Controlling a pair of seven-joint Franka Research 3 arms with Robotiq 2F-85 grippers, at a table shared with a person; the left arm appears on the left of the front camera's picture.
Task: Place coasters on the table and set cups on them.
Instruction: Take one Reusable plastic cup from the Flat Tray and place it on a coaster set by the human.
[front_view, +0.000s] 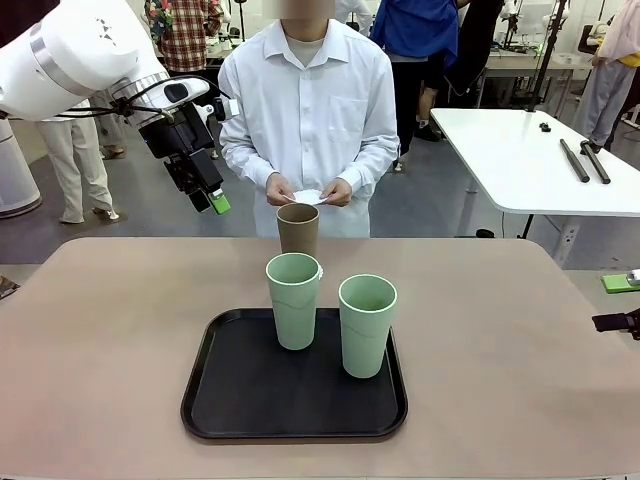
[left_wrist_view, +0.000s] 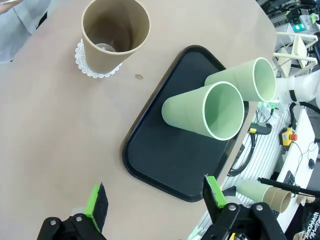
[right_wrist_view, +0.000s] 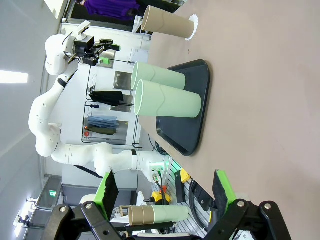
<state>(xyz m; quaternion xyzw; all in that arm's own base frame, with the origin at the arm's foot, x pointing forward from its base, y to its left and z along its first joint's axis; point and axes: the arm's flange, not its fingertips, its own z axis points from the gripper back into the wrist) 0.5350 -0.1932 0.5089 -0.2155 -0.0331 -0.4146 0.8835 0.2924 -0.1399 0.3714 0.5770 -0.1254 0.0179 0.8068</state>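
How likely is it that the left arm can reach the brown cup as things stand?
Probably yes: the left gripper hangs open up beside the brown cup, with nothing between them. The person's hands, just behind the cup, are close.

Two green cups (front_view: 294, 300) (front_view: 367, 325), one brown cup (front_view: 298, 230), one tray (front_view: 215, 400).

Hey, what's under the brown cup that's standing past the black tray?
A white lacy coaster lies under the brown cup, flat on the table. Only its scalloped edge shows around the cup's base; the middle of the coaster is covered by the cup.
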